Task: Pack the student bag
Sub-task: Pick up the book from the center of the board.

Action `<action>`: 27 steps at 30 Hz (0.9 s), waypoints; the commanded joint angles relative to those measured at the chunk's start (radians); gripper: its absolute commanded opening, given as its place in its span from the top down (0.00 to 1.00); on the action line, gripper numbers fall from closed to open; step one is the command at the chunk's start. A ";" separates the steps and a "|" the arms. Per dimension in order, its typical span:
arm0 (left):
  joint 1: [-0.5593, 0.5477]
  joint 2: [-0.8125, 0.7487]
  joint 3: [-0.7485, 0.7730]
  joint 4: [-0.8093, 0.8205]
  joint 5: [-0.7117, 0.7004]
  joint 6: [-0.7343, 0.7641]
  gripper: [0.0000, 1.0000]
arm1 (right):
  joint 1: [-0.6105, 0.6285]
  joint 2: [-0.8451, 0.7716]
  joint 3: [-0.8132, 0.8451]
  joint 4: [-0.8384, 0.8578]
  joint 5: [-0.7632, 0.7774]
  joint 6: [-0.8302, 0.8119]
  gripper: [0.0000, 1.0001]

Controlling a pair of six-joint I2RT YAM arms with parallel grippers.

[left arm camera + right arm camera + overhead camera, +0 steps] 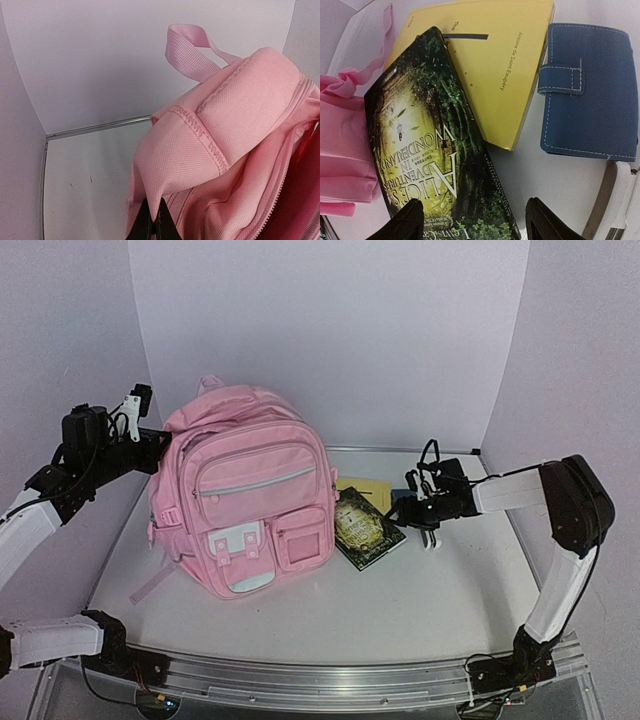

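Observation:
The student bag (245, 500), a pink backpack, stands upright at the table's left-centre with its front pockets facing the arms. My left gripper (160, 452) is at the bag's upper left side. In the left wrist view the left gripper (152, 220) is shut on a fold of the bag's pink fabric (165, 170), below the top handle (187, 47). My right gripper (402, 510) hovers right of the bag. In the right wrist view the right gripper (475, 225) is open over the near corner of a green "Alice's Adventures in Wonderland" book (425, 145), holding nothing.
The green book (366, 528) lies flat beside the bag, partly overlapping a yellow book (490, 65) behind it. A blue snap-tab case (590, 95) lies right of the yellow book. White walls close in the table on three sides; a metal rail (320, 685) runs along the front.

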 commanded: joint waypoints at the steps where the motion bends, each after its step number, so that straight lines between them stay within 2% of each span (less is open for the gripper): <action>1: -0.001 -0.006 -0.014 -0.034 0.015 0.005 1.00 | -0.039 0.069 0.102 -0.070 -0.164 -0.080 0.34; 15: -0.001 0.001 -0.011 -0.034 0.026 0.006 1.00 | -0.043 0.228 0.214 -0.163 -0.336 -0.126 0.46; 23: -0.002 0.001 -0.012 -0.032 0.050 0.005 1.00 | -0.042 0.270 0.217 -0.164 -0.452 -0.087 0.62; 27: -0.001 0.003 -0.010 -0.034 0.070 0.005 1.00 | -0.041 0.278 0.204 -0.109 -0.502 -0.035 0.72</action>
